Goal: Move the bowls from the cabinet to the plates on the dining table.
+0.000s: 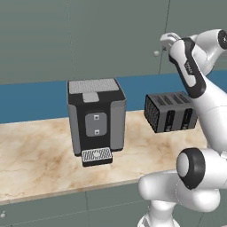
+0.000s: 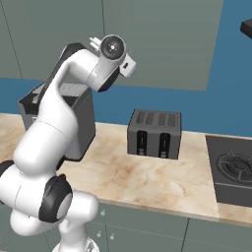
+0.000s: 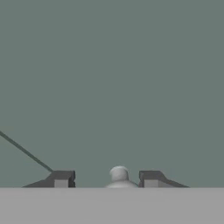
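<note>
The cabinet (image 1: 111, 35) stands over the worktop with its flat grey-green doors closed, so the bowls are hidden. In the hand view the door face (image 3: 113, 87) is very near. A small pale round knob (image 3: 119, 174) sits between my gripper's (image 3: 106, 179) two dark fingertips, nearer the right one. The jaws stand apart, with a gap showing on each side of the knob. In the left base view my arm reaches up to the door beside a small knob (image 1: 156, 53). The plates and the dining table are out of view.
On the marble worktop (image 1: 35, 155) stand a dark coffee machine (image 1: 96, 119) and a dark toaster (image 2: 154, 133). A stove hob (image 2: 234, 172) lies at the right. A blue strip backs the worktop. Low drawers (image 2: 147, 231) run under it.
</note>
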